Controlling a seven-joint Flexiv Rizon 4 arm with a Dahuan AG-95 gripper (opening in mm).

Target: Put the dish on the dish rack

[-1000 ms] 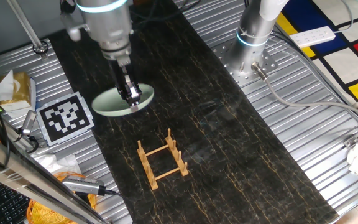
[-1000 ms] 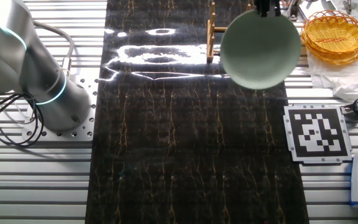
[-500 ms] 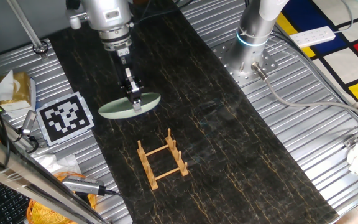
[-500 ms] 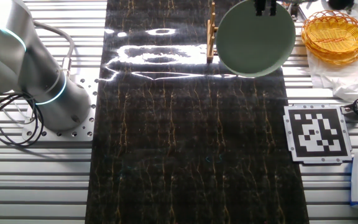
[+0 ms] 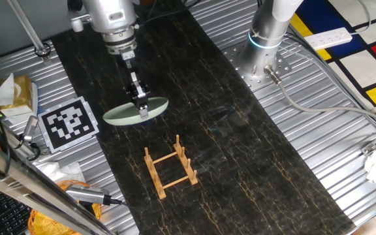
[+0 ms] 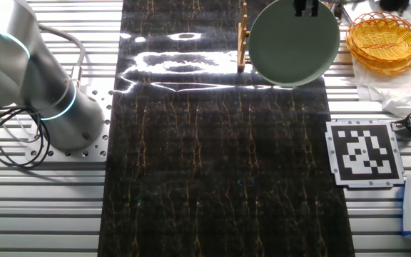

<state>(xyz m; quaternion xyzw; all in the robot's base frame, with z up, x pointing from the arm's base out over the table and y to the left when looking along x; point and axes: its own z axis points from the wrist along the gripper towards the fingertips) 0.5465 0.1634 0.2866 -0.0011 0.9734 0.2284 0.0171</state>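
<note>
Mint-green, the dish [image 5: 136,112] is held aloft by its rim in the clenched gripper [image 5: 140,108], short of the dish rack [image 5: 170,171]; a slip from the narrow pinch or a struck peg is risked.

The dish [image 6: 294,44] looked glossy and smooth; the dish rack [image 5: 169,169] was bare light wood. The mat [image 5: 201,117] was dark, marbled and shiny, over ribbed metal table [image 5: 318,124]. At two o'clock sat a woven basket [image 6: 385,39].
</note>
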